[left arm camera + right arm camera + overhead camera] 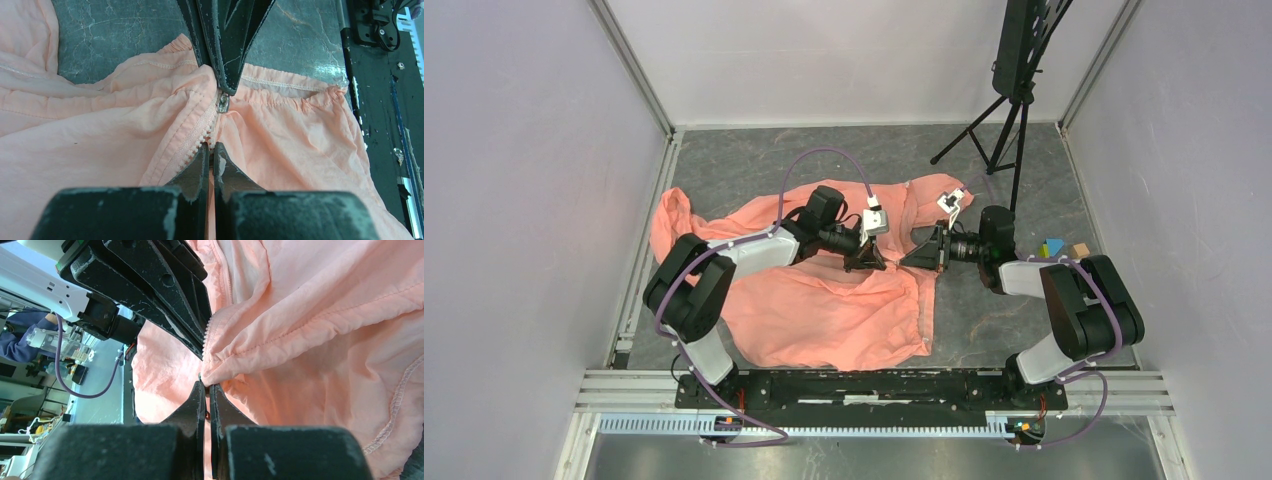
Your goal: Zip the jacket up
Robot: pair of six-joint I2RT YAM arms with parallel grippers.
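Observation:
The salmon-pink jacket (824,300) lies wrinkled on the grey table, with its gathered hem (295,90) toward the right. My left gripper (865,260) is shut on the pale zipper strip (192,137), its fingertips (202,152) pinching the teeth just behind the silver slider (223,104). My right gripper (921,256) faces it from the other side. It is shut at the slider's pull, with bunched fabric at its tips (206,385). In the left wrist view the right fingers (225,60) come down from the top onto the slider. The two grippers nearly touch.
A black tripod stand (1014,110) rises at the back right. Small coloured blocks (1054,246) lie just behind the right arm. The black base rail (874,385) runs along the near edge and also shows in the left wrist view (380,100). White walls enclose the table.

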